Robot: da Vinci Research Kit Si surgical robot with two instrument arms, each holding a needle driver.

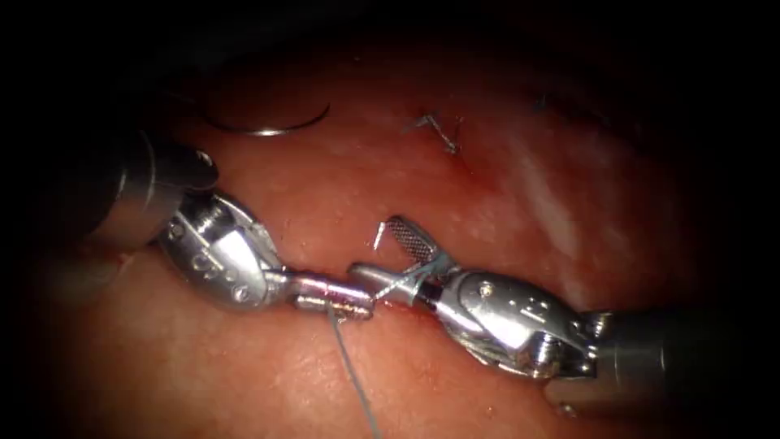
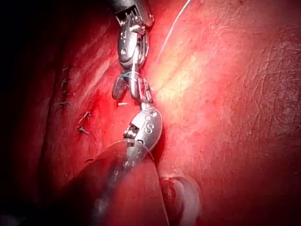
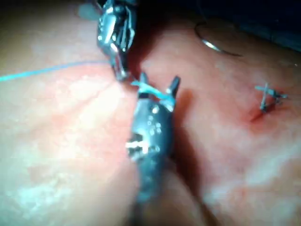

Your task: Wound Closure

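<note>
My left tool (image 1: pixel 361 305) comes in from the left with its jaws shut on the thread (image 1: pixel 351 370), which trails down toward the near edge. My right tool (image 1: pixel 375 248) meets it tip to tip at the cut, jaws open, with thread wound around them near their base (image 1: pixel 424 271). In the right wrist view the right tool (image 3: pixel 159 81) stands open with blue thread (image 3: pixel 153 90) crossing it, and the left tool (image 3: pixel 121 71) is just beyond. The curved needle (image 1: pixel 268 126) lies free on the tissue at the far left, held by neither tool.
A finished stitch with short cut ends (image 1: pixel 443 134) sits farther up the cut. Several older stitches (image 2: pixel 82 125) line the tissue in the left wrist view. Red fluid wets the tissue (image 1: pixel 520 187) around the cut.
</note>
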